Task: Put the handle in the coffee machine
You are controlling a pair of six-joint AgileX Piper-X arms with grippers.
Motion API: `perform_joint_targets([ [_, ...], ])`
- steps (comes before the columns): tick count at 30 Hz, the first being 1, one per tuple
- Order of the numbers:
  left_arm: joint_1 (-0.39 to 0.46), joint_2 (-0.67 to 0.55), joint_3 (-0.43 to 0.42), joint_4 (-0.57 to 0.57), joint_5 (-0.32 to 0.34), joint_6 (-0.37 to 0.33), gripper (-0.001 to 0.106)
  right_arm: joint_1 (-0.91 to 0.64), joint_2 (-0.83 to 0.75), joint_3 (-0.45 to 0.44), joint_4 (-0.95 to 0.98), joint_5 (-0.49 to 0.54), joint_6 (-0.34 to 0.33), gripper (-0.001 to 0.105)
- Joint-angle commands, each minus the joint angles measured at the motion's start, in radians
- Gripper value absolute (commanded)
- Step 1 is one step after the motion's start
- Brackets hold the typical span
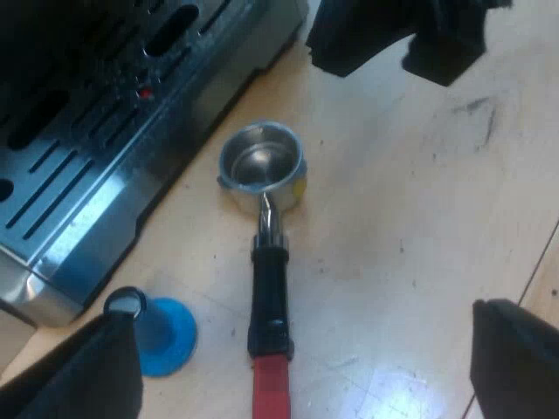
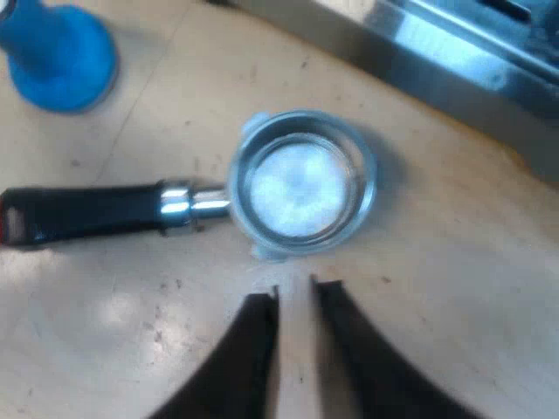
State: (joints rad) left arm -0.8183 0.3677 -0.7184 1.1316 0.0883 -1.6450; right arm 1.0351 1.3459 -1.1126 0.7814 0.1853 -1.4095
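Observation:
The metal holder (image 1: pixel 260 166) lies loose on the wooden table beside the espresso machine's drip tray (image 1: pixel 79 175). Its dark handle (image 1: pixel 270 288) ends in red and runs toward my left gripper (image 1: pixel 306 314), which hangs above it, open wide with nothing between its fingers (image 1: pixel 96 371). In the right wrist view the holder's basket (image 2: pixel 301 188) faces up and looks empty, its handle (image 2: pixel 87 212) lying flat on the table. My right gripper (image 2: pixel 295 292) hovers just short of the basket's rim, its fingers (image 2: pixel 258 332) a narrow gap apart and holding nothing. That right gripper (image 1: pixel 402 35) also shows beyond the basket.
A blue tamper (image 1: pixel 162 332) stands upright on the table between the machine's corner and the holder's handle, and it also sits near the handle's red end as the blue tamper (image 2: pixel 57 52). The machine's steel base (image 2: pixel 437 52) runs close past the basket. Bare table lies on the basket's other side.

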Motion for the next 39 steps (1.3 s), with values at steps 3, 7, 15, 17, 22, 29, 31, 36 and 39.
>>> perform_joint_targets([
  [3, -0.005, -0.005, 0.056, -0.114, -0.009, -0.016, 0.077, -0.036, 0.001, -0.005, -0.014, -0.077, -0.121, 0.082],
  [7, -0.005, -0.003, 0.099, -0.159, -0.001, -0.058, 0.077, -0.043, 0.005, -0.005, -0.039, -0.099, -0.151, 0.089],
  [15, -0.005, -0.003, 0.105, -0.165, 0.021, -0.103, 0.077, -0.114, 0.076, -0.005, -0.099, -0.203, -0.167, 0.085],
  [17, -0.005, -0.003, 0.105, -0.165, 0.021, -0.103, 0.077, -0.117, 0.103, -0.006, -0.111, -0.208, -0.199, 0.085],
  [22, -0.005, -0.003, 0.105, -0.165, 0.021, -0.105, 0.077, -0.119, 0.159, -0.008, -0.157, -0.211, -0.211, 0.085],
  [29, -0.005, -0.003, 0.105, -0.165, 0.021, -0.108, 0.077, -0.124, 0.254, -0.06, -0.172, -0.198, -0.218, 0.085],
  [31, -0.005, -0.003, 0.105, -0.165, 0.021, -0.108, 0.077, -0.124, 0.277, -0.078, -0.172, -0.198, -0.218, 0.085],
  [36, -0.005, -0.003, 0.105, -0.165, 0.021, -0.108, 0.077, -0.124, 0.338, -0.114, -0.148, -0.198, -0.223, 0.085],
  [39, -0.005, -0.003, 0.105, -0.165, 0.021, -0.108, 0.077, -0.124, 0.358, -0.115, -0.127, -0.185, -0.247, 0.085],
])
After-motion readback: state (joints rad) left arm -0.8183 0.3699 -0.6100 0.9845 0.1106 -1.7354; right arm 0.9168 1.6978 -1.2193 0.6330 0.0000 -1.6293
